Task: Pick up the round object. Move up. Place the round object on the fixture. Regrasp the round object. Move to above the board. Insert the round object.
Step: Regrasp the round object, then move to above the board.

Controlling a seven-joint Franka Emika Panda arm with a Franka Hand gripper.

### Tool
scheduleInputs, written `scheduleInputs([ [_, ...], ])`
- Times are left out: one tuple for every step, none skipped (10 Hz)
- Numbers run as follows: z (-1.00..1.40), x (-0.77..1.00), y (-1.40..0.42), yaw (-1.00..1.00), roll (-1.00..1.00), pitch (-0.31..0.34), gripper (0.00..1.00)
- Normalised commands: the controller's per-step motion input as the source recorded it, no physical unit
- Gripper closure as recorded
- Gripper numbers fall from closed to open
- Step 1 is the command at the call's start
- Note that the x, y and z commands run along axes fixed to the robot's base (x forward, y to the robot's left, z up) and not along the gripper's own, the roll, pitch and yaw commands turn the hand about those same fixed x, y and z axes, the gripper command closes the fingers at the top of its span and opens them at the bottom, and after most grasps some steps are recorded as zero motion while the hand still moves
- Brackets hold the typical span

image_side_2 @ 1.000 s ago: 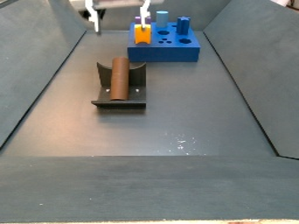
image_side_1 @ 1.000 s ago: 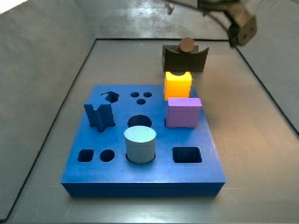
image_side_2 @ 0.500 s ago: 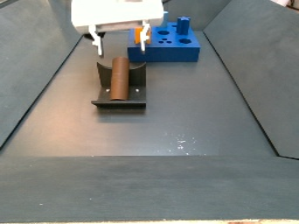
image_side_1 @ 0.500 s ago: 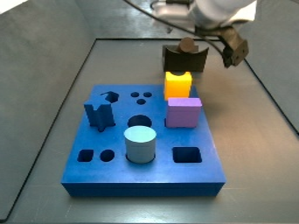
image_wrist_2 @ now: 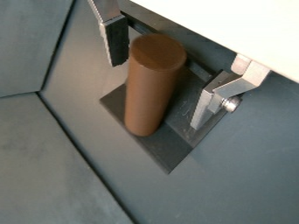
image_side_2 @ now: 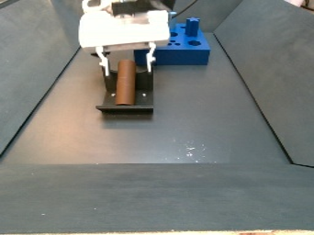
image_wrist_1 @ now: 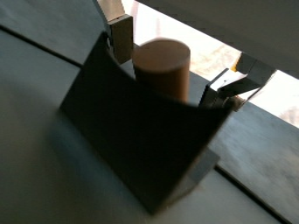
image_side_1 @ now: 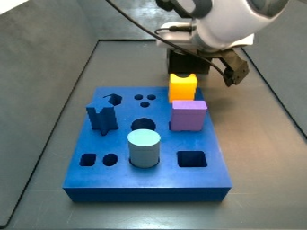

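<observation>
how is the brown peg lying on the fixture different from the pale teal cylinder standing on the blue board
The round object is reddish-brown; the pale teal cylinder is light teal. The round object lies on its side in the fixture; the teal cylinder stands upright on the board. The round object looks slimmer and longer, the teal one shorter and fatter. The gripper straddles the round object, fingers either side and apart from it; nothing is near the teal cylinder. Both are plain cylinders.

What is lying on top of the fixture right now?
The round object lies lengthwise in the fixture, with the gripper lowered over its far end, fingers on either side with gaps. The notch under the peg is covered.
</observation>
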Motion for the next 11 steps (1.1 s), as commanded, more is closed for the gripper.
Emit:
scheduleInputs([
  [-0.21, 0.06, 0.00, -0.01, 0.09, -0.057, 0.00],
  [-0.17, 0.02, 0.00, -0.02, 0.08, -0.054, 0.00],
  [-0.17, 0.02, 0.00, -0.02, 0.08, -0.054, 0.00],
  [-0.17, 0.02, 0.00, -0.02, 0.08, -0.054, 0.00],
  [0.00, 0.00, 0.00, 0.00, 0.00, 0.000, 1.00],
  [1.00, 0.42, -0.32, -0.34, 0.55, 0.197, 1.00],
  [1.00, 0.41, -0.32, -0.31, 0.53, 0.270, 1.00],
  [1.00, 0.41, -0.31, -0.27, 0.48, 0.359, 1.00],
  [1.00, 0.40, -0.30, -0.15, 0.31, 0.472, 1.00],
  [1.00, 0.40, -0.30, -0.10, 0.24, 0.491, 1.00],
  [1.00, 0.39, -0.29, 0.03, 0.18, 0.510, 1.00],
])
